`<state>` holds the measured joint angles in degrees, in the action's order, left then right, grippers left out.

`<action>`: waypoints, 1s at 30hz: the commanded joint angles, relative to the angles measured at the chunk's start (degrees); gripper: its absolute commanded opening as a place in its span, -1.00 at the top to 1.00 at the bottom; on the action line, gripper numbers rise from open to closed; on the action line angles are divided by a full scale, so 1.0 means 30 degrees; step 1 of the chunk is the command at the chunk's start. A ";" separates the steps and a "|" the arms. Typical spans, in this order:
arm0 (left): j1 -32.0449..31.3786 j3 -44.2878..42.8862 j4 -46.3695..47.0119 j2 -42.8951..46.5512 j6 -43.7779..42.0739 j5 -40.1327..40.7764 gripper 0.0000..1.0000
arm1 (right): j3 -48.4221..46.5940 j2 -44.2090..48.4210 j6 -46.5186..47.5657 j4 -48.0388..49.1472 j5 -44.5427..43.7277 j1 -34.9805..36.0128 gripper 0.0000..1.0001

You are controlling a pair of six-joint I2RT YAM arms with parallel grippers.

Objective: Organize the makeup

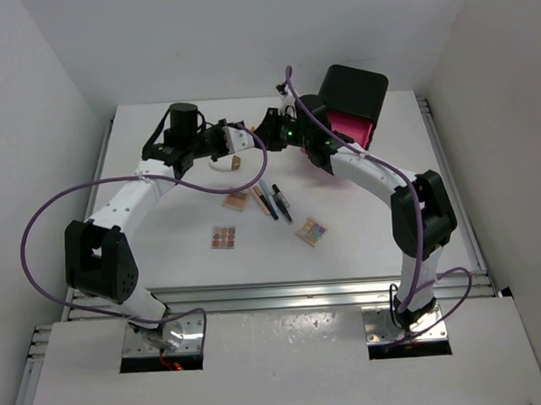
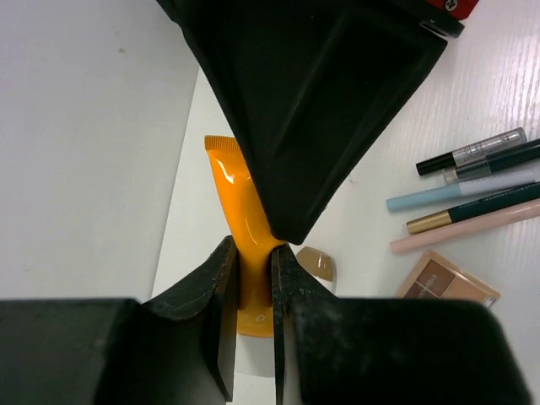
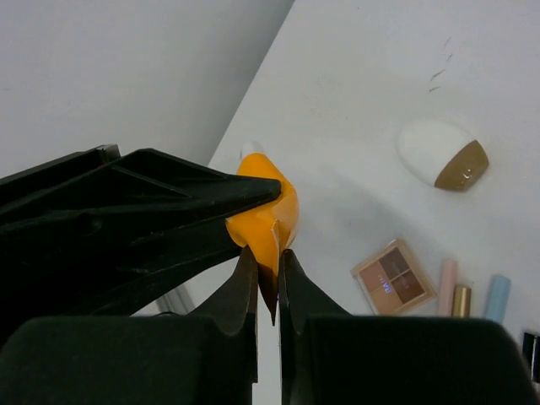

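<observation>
An orange squeeze tube (image 2: pixel 236 198) hangs in the air between both grippers, above the back middle of the table. My left gripper (image 2: pixel 251 253) is shut on its body near the cap end. My right gripper (image 3: pixel 268 257) is shut on the tube's flat crimped end (image 3: pixel 268 215). From above, the left gripper (image 1: pixel 242 140) and the right gripper (image 1: pixel 268 130) meet tip to tip. The white oval compact with gold end (image 3: pixel 443 153) lies below them. Several pencils (image 2: pixel 472 186) and a brown eyeshadow palette (image 2: pixel 443 283) lie nearby.
A black box with pink drawers (image 1: pixel 352 107) stands at the back right, one drawer open. Two more palettes (image 1: pixel 223 237) (image 1: pixel 312 231) lie toward the table's front middle. White walls close in the left, back and right sides.
</observation>
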<state>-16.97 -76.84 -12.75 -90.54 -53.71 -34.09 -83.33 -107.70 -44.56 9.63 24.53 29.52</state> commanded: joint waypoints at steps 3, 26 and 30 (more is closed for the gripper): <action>-0.0554 0.0357 0.0794 0.0562 -0.0025 -0.0620 0.60 | 0.0469 0.0069 -0.1379 0.2885 0.0759 0.0034 0.98; 0.0853 0.0767 0.1935 0.1294 0.4076 0.0874 -1.00 | 0.3632 0.5694 0.3364 -0.3905 -0.6121 -0.4828 1.00; 0.1028 0.1587 0.2347 0.1704 0.3901 0.1487 -1.00 | 0.4777 0.5988 0.3135 -0.4292 -0.6476 -0.5793 1.00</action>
<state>-14.13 -73.19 -8.75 -88.36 -43.35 -30.35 -71.50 -90.15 -36.69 -0.14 8.71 12.60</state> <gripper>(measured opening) 0.997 0.056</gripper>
